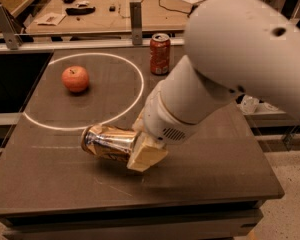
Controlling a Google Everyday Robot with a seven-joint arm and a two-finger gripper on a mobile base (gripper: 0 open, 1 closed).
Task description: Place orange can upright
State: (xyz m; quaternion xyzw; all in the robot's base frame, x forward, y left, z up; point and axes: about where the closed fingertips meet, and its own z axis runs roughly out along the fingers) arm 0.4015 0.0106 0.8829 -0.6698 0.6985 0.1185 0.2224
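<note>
Gripper [138, 142] low over the front-middle of the dark surface [215, 174], white arm coming in from the upper right. Jaws pinching the right end of the orange can [106, 143]. Can lies on its side, roughly horizontal, silver end facing left, just outside the near edge of the white circle [140, 86]. Can't tell if it touches the surface. Apple [75, 78] inside the circle, well apart. Red-orange can [160, 54] upright at the far side, just outside the ring.
</note>
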